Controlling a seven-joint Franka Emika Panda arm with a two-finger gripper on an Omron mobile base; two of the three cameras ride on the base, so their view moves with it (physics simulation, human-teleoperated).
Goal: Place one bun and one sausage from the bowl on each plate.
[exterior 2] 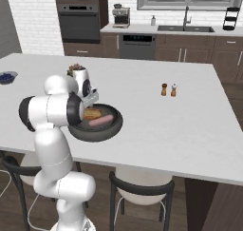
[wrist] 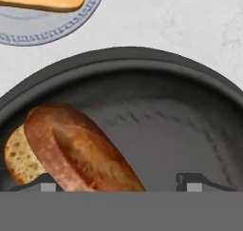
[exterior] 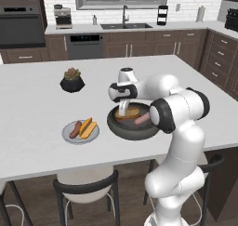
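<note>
Left base view: the tool (exterior: pixel 123 109) hangs point-down inside the bowl (exterior: pixel 122 128), right over the bun (exterior: pixel 130 112). A sausage (exterior: pixel 142 120) lies beside the bun in the bowl. Just left of the bowl on the desk (exterior: pixel 32 104), the grey plate (exterior: pixel 69 137) already carries a sausage and a bun. A plant pot (exterior: pixel 72 83) stands farther back. How the jaws stand cannot be read here.

Right base view: the arm hides most of the tool (exterior 2: pixel 89 106); the bun (exterior 2: pixel 92 114) and sausage (exterior 2: pixel 101 121) lie side by side in the bowl (exterior 2: pixel 102 131). A small berry bowl (exterior 2: pixel 6 77) sits at the far left edge, two shakers (exterior 2: pixel 168 89) well off to the right. I cannot find the second plate.

Hand view: the fingertips (wrist: pixel 194 181) stand wide, off-centre to the bun (wrist: pixel 80 154), which lies toward the left one, not yet pressing it. The bowl (wrist: pixel 142 63) rim and the filled plate (wrist: pixel 57 33) sit above.

Risks, as I judge them: the bun lies slantwise and off toward one finger, so a closing squeeze may twist it or pinch only its end, and it could slip on the lift. A descent too deep would jam the tips on the bowl floor. Nudging the bun could roll the sausage.
</note>
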